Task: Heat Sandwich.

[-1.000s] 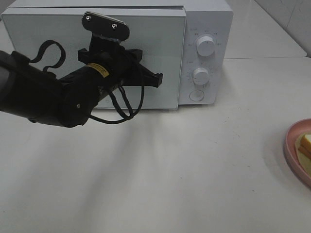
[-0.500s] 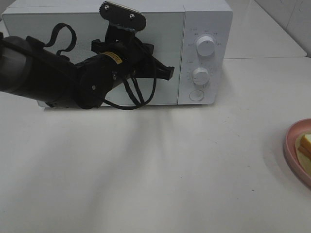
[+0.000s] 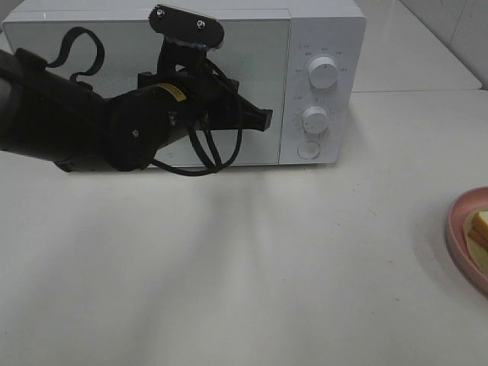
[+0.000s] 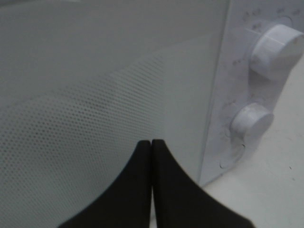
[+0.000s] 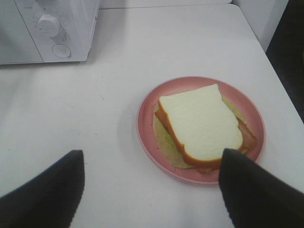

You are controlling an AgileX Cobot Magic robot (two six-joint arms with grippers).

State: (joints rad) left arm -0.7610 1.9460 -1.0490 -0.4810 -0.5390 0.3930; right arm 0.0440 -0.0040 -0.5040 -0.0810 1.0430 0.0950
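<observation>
The sandwich [image 5: 199, 123], white bread with an orange-brown crust, lies on a round pink plate [image 5: 148, 137]; in the high view only a sliver of the sandwich [image 3: 479, 226] and the plate [image 3: 457, 236] shows at the right edge. My right gripper [image 5: 152, 190] hovers open just short of the plate, holding nothing. The white microwave [image 3: 320, 46] stands at the back with its door [image 3: 259, 61] closed. My left gripper [image 3: 268, 119] is shut and empty, its fingertips [image 4: 142, 147] close to the door near its right edge.
Two white knobs [image 3: 323, 73] [image 3: 315, 118] and a round button [image 3: 308, 149] sit on the microwave's panel, right of my left gripper. The black left arm [image 3: 84, 130] stretches across the door front. The white table [image 3: 267, 267] reaches from microwave to plate.
The microwave door stood slightly ajar a second ago and now sits flush. My left arm has moved back and to the right along the door. The plate has not moved.
</observation>
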